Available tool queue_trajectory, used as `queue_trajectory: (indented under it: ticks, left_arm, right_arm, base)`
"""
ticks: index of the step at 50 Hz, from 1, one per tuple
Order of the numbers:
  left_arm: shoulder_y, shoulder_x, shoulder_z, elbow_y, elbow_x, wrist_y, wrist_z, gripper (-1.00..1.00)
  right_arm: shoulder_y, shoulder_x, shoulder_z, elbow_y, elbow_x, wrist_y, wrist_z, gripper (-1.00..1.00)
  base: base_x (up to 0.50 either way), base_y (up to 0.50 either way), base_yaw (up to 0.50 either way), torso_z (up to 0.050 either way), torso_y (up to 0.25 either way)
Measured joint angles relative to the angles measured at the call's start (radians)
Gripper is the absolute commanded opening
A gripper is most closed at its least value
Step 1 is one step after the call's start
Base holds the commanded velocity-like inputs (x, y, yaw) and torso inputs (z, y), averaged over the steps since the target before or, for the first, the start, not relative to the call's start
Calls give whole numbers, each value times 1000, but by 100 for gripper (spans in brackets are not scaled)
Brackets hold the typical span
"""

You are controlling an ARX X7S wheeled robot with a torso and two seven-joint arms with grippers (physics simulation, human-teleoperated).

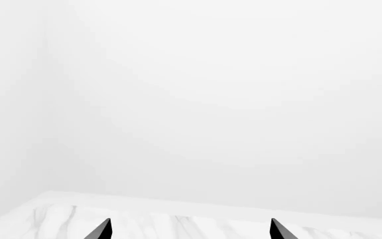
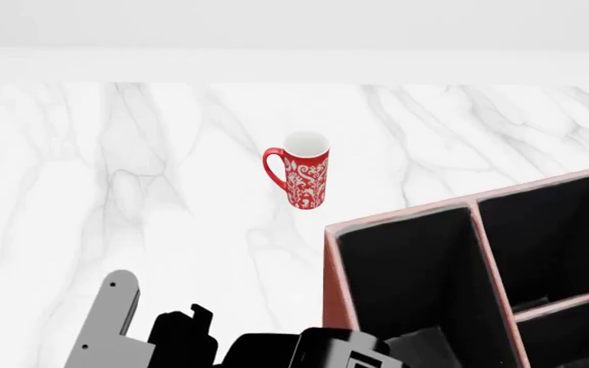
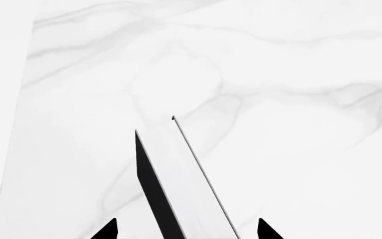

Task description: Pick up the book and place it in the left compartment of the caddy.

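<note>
The book (image 3: 177, 174) shows only in the right wrist view, as a black cover with a white page edge, standing on edge over the marble. My right gripper (image 3: 186, 230) is open and straddles it, with a gap between each fingertip and the book. The left wrist view shows my left gripper (image 1: 189, 229) open and empty, facing a white wall past the table's edge. In the head view the reddish-brown caddy (image 2: 331, 261) stands at the lower right. Its long left compartment (image 2: 407, 276) is black inside. Neither the book nor any fingertip appears in the head view.
A red patterned mug (image 2: 302, 175) stands upright mid-table, beyond the caddy and to its left. Grey and black arm parts (image 2: 120, 330) fill the head view's lower left. The white marble table (image 2: 120, 153) ends at a white wall at the back.
</note>
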State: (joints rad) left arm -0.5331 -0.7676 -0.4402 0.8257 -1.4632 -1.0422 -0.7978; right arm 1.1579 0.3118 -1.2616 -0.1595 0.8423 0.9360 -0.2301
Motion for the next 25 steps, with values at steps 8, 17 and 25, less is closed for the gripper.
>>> queue_trajectory:
  ticks: [8, 17, 25]
  left_arm:
    - [3, -2, 1, 1, -1, 4, 0, 100]
    - [3, -5, 4, 1, -3, 9, -1, 100]
    - [2, -7, 8, 0, -4, 12, -3, 100]
  right_arm:
    - [-9, -1, -9, 12, -10, -11, -1, 100]
    - [-16, -4, -16, 26, -22, -21, 4, 100]
    - [-19, -8, -18, 31, -27, -24, 12, 100]
  base:
    - [0, 0, 0, 0, 0]
    - [0, 0, 0, 0, 0]
    - [0, 0, 0, 0, 0]
